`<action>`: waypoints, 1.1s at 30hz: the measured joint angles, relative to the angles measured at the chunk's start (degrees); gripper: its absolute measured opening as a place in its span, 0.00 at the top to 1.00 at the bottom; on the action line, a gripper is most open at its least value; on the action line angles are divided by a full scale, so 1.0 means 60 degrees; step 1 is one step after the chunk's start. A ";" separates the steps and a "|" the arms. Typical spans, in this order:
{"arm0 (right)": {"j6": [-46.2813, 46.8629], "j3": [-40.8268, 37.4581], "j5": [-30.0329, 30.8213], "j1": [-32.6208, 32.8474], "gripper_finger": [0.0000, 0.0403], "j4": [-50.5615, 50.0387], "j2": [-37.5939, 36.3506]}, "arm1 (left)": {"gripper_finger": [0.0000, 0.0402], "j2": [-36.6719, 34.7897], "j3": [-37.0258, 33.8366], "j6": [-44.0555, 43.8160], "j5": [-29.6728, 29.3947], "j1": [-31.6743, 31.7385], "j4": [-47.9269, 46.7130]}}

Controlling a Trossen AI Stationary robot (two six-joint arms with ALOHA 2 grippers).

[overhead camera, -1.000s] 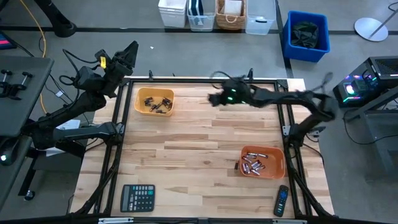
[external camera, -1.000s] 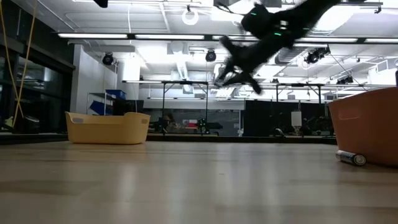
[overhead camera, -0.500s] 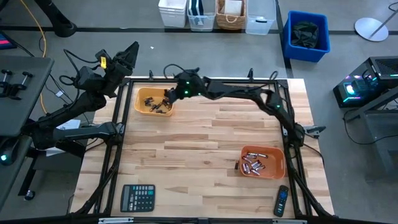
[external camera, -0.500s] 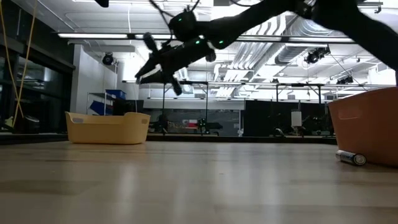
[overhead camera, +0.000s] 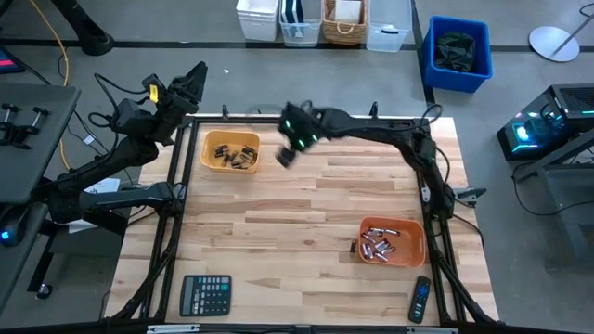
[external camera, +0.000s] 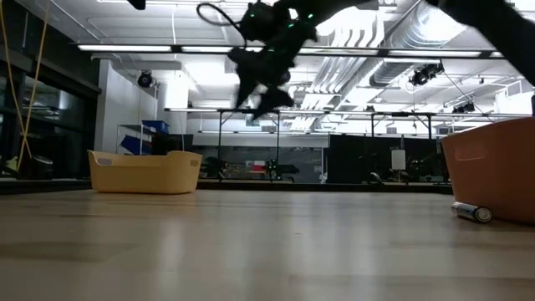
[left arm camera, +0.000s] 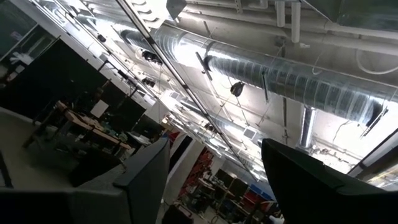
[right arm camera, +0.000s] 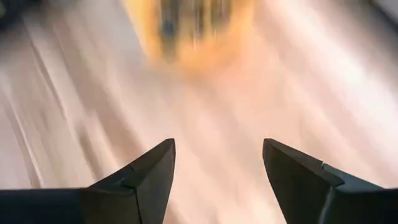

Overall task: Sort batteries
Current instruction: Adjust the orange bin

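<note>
A calculator (overhead camera: 205,295) and remote control (overhead camera: 420,300) lie at the desk's (overhead camera: 306,223) near edge. Batteries (overhead camera: 378,245) fill the orange bin (overhead camera: 419,243), one beside it; others sit in the yellow bin (overhead camera: 210,151). The right end effector (overhead camera: 287,156) hangs apart, empty, beside that bin. The left end effector (overhead camera: 192,79) waits apart beyond the far-left corner.

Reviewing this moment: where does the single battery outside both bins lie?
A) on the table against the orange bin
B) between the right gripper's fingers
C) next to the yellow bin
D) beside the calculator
A: the loose battery lies on the wooden table right by the orange bin, and the right gripper is open and empty.
</note>
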 joint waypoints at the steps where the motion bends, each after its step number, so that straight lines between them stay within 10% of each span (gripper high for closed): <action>1: -0.0118 -0.0513 0.0044 0.0139 0.41 -0.0522 -0.0351 | 0.38 0.0000 0.0001 -0.0007 0.0000 0.0002 -0.0004; 6: 0.1107 -0.4629 0.0195 0.1112 0.41 -0.1317 -0.3184 | 0.38 0.0000 -0.0001 -0.0057 0.0284 0.0007 0.0000; 14: 0.7814 -0.9609 -0.1357 0.3561 0.41 0.0724 -0.7199 | 0.38 0.0000 0.0002 -0.0058 0.0448 0.0007 0.0000; 20: 0.8101 -0.9859 -0.1873 0.4881 0.43 0.2475 -0.6694 | 0.38 0.0000 0.0000 -0.0003 0.0445 0.0007 -0.0004; 28: 0.6349 -0.8629 -0.3001 0.7449 0.48 0.0442 -0.6082 | 0.38 0.0000 -0.0001 0.0045 0.0437 0.0007 -0.0004; 33: 0.7464 -0.9308 -0.3009 0.8856 0.67 0.0357 -0.5475 | 0.38 0.0000 0.0002 0.0055 0.0437 0.0007 -0.0004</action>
